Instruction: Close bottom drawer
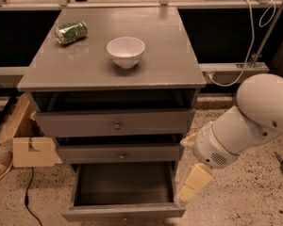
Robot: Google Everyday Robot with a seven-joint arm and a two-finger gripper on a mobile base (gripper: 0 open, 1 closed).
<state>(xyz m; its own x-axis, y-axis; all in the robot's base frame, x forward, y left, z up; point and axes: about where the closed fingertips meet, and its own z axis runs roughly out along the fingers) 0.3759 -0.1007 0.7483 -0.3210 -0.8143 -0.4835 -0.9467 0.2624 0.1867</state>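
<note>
Just beside right front corner of open bottom drawer (125, 185), tool (191, 185) was seen. Drawer front lay left of tool, slightly lower, long axis sideways. Tool stood fully open.

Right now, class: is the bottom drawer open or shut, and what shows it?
Open: the bottom drawer juts out past the middle drawer, dark inside exposed. The gripper hangs by its right front corner.

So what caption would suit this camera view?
Robot gripper hangs beside the open bottom drawer of a grey cabinet.
</note>
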